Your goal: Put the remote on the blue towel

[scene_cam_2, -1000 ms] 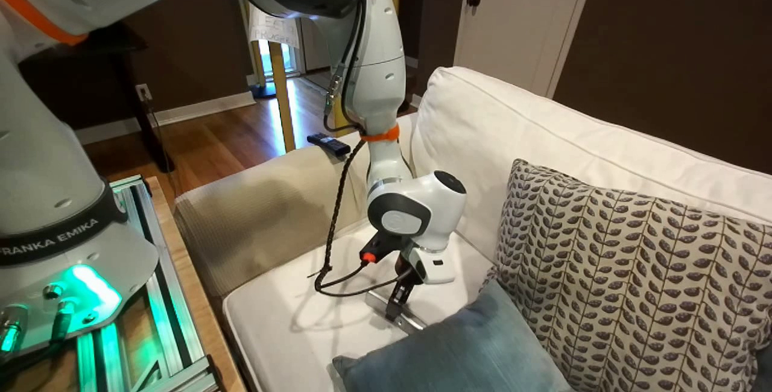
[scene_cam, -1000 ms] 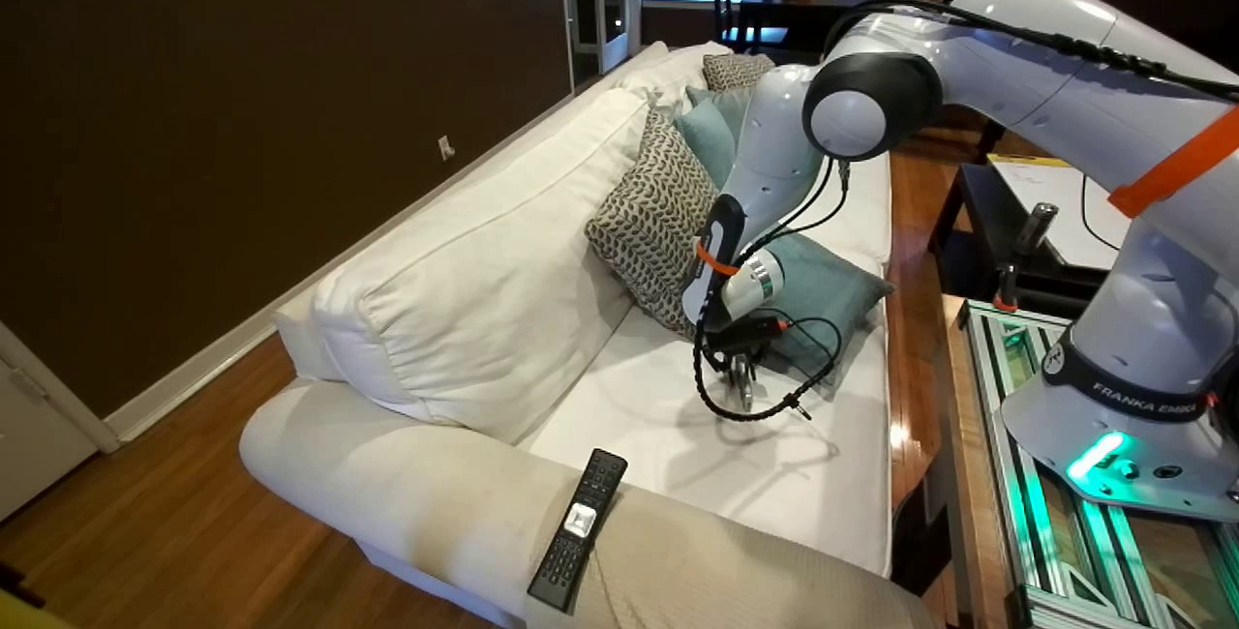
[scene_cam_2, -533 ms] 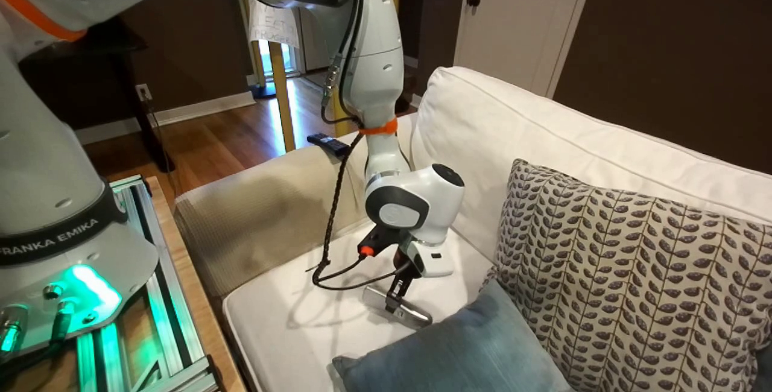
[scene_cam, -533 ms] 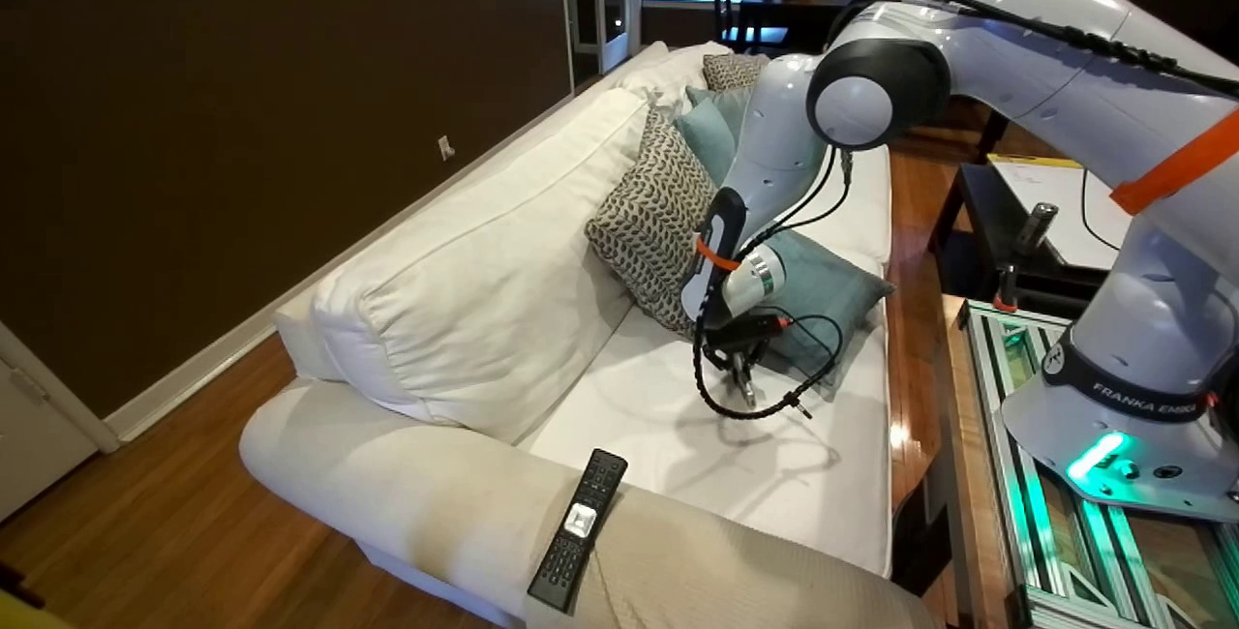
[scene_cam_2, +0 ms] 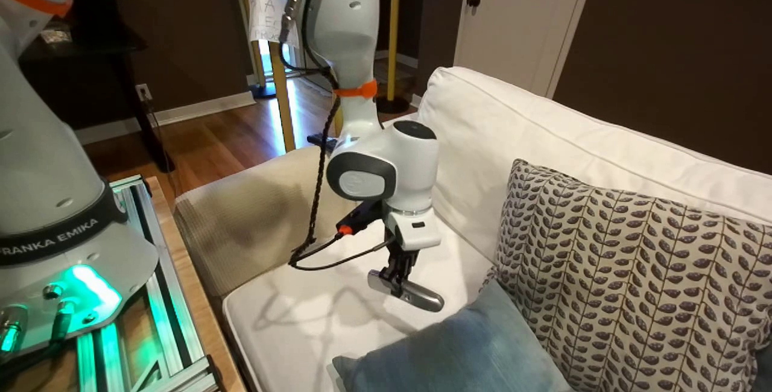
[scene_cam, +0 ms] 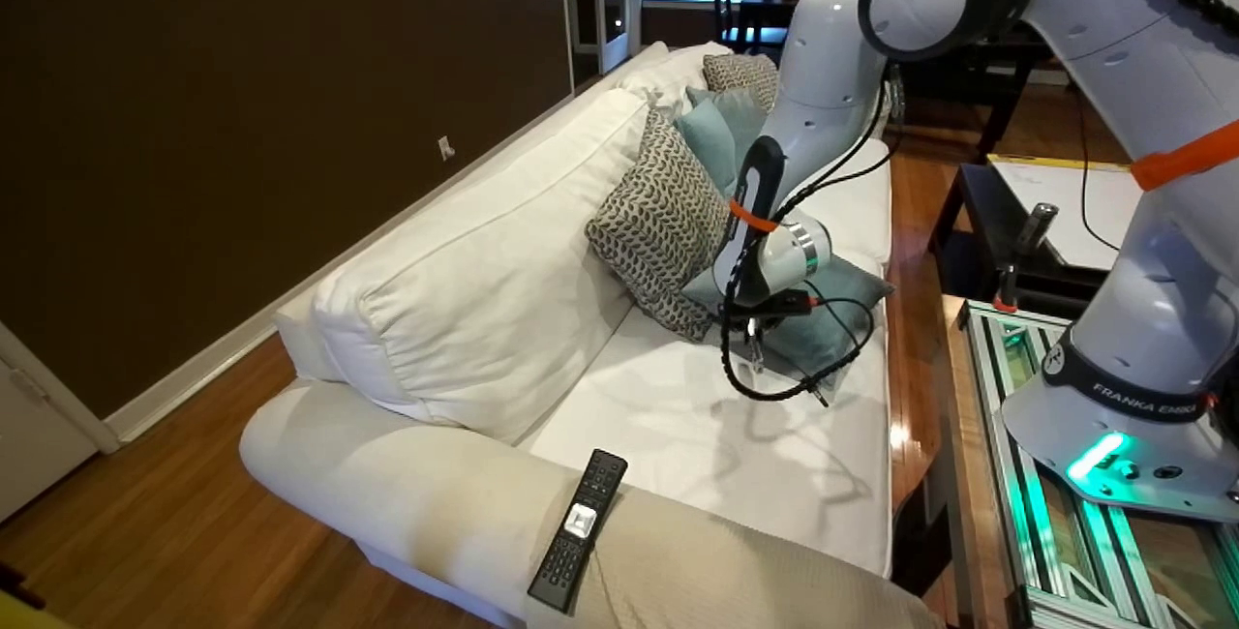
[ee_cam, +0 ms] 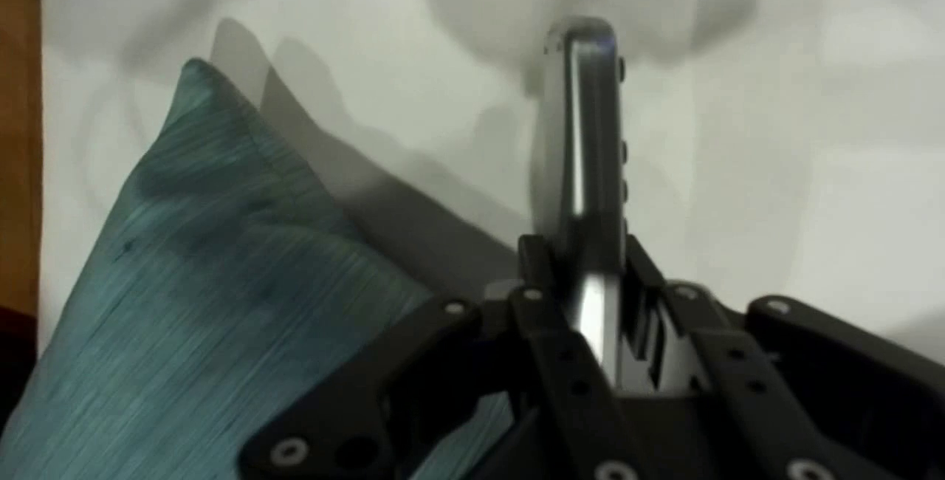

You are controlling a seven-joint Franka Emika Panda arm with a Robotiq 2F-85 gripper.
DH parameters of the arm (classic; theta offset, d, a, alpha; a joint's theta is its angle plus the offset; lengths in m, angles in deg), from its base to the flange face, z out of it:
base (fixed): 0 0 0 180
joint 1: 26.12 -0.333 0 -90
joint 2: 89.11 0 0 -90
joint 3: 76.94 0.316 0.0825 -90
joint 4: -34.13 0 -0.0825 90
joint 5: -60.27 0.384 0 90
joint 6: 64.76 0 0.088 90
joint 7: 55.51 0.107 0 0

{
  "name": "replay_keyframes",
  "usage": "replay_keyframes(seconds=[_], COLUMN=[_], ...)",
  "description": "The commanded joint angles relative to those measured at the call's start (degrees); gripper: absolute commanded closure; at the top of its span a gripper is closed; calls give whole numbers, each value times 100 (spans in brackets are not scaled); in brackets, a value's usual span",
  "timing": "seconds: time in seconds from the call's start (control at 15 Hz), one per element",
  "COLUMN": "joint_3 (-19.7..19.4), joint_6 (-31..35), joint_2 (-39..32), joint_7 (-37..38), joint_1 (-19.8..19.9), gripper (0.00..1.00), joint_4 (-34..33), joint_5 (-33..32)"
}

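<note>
Remote [ee_cam: 593, 140] gripped on edge in pincer [ee_cam: 588, 266], blue cushion [ee_cam: 221, 303] L of remote's long axis (wrist view), so we judge transfer reqd. that way.

The black two-fingered gripper [ee_cam: 587, 262] holds the slim, shiny silver-grey remote [ee_cam: 590, 125]. To the left, apart from it, a plump teal-blue cushion-like cloth [ee_cam: 207, 295] lies on white fabric [ee_cam: 760, 177].

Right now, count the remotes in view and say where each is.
2. The silver-grey remote is held in the gripper over the white sofa seat; the black remote lies on the sofa armrest. Others may be hidden.
</note>
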Motion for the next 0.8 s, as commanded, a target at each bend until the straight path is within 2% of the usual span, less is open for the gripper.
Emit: replay_keyframes(seconds=[0.0, 0.2, 0.4, 0.47, 0.6, 0.73], joint_3=[208, 1096, 1845, 1352, 1645, 1705], joint_6=[1351, 2441, 3103, 2815, 2957, 2955], joint_2=[971, 1311, 1442, 1253, 1340, 1363], joint_7=[-135, -112, 868, 378, 681, 724], joint_1=[436, 1691, 2918, 2151, 2714, 2838], gripper=[94, 94, 94, 75, 75, 75], joint_4=[1133, 1384, 1522, 1292, 1351, 1362], joint_5=[252, -113, -1431, -758, -1267, -1344])
